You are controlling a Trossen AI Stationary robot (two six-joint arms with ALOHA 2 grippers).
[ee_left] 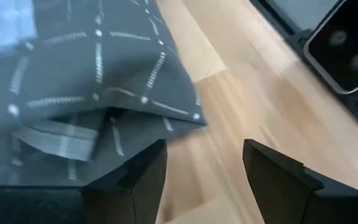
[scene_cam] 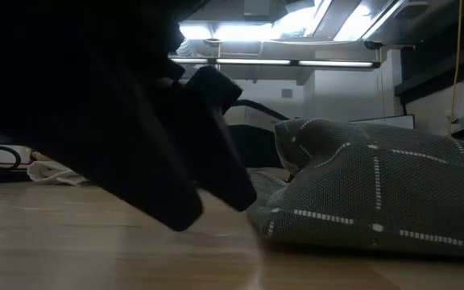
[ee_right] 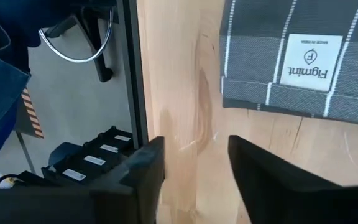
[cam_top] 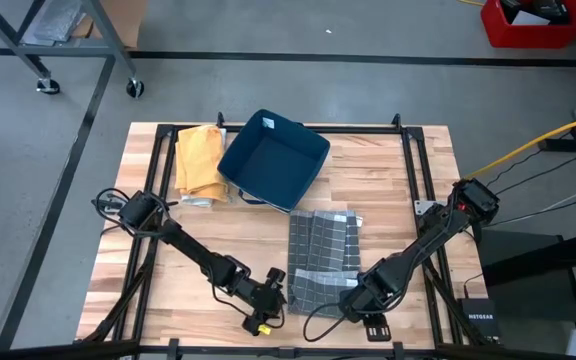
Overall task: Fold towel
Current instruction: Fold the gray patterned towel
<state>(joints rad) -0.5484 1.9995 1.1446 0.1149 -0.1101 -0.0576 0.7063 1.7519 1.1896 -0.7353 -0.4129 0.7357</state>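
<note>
— Grey checked cloth, that towel (cam_top: 324,256): why does it lie near the front edge of the wooden table (cam_top: 388,190), between the two arms?

— So each arm can reach a near corner. It looks partly folded already: its near end is doubled over, and the low view shows a puffed hump rather than a flat sheet.

— And the left gripper (ee_left: 204,171)?

— Its fingers are spread, with only bare wood between them. It sits just beside the towel's near left corner, low to the table, gripping nothing.

— The right gripper (ee_right: 194,165)?

— Also parted and empty, just off the towel's edge, where a sewn label (ee_right: 313,59) faces up. I'd judge it has let go of the cloth.

— What about the blue bin (cam_top: 273,160) and the yellow cloth (cam_top: 198,160)?

— They sit at the far side, clear of the fold. The hump probably wants flattening next.
</note>
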